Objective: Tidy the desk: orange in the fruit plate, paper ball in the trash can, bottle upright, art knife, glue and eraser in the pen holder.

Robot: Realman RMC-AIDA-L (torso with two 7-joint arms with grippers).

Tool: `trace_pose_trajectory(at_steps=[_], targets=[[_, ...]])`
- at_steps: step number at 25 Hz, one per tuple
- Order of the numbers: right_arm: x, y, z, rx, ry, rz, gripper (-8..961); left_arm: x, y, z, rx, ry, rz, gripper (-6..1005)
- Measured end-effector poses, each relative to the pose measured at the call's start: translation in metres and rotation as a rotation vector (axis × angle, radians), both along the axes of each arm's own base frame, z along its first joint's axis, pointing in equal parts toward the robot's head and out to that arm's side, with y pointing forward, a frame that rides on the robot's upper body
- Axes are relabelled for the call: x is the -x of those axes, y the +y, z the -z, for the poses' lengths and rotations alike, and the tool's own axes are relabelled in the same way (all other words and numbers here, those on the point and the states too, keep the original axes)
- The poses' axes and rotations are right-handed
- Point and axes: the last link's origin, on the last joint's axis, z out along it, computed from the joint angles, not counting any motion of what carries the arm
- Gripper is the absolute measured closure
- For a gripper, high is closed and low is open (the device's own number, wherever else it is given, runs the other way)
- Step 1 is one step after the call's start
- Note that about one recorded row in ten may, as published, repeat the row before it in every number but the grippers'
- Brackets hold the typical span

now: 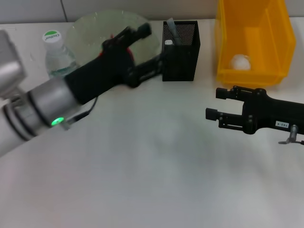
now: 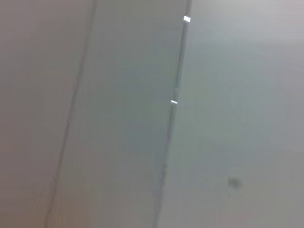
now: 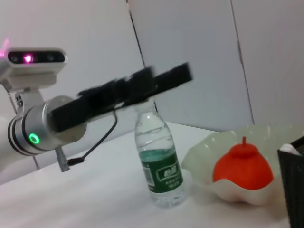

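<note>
In the head view the left arm reaches from the lower left up toward the top centre, its left gripper point(image 1: 151, 50) raised over the plate point(image 1: 90, 28) and just beside the holder point(image 1: 183, 52); its fingers blur, but they are spread wide open. The right gripper point(image 1: 214, 103) hovers at centre right over the bare desk point(image 1: 152, 180), its two fingers set wide apart and holding nothing. The bottle point(image 3: 159, 164) stands upright at upper left, next to the plate, and the right wrist view shows the orange point(image 3: 243, 167) lying in the plate. The paper ball point(image 1: 240, 62) lies inside the bin point(image 1: 280, 42) at upper right. Something grey and something white stick up out of the holder. The left wrist view shows only pale wall.
</note>
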Motion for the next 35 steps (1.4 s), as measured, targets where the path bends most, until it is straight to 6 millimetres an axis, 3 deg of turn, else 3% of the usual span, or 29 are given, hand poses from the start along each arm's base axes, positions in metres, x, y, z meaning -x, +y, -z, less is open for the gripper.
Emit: trace_pose_trajectory(at_steps=[6, 11, 19, 35], targets=[[0.009, -0.011, -0.001, 0.057, 0.042, -0.074, 228, 0.032, -0.025, -0.033, 0.185, 0.09, 0.078, 150], [0.012, -0.018, -0.001, 0.1, 0.056, -0.109, 228, 0.05, -0.035, -0.044, 0.293, 0.225, 0.115, 150], [0.007, -0.024, 0.002, 0.139, 0.027, -0.11, 228, 0.064, -0.04, -0.047, 0.307, 0.304, 0.107, 150], [0.002, -0.03, 0.003, 0.132, 0.03, -0.093, 227, 0.066, -0.044, -0.035, 0.341, 0.348, 0.107, 150]])
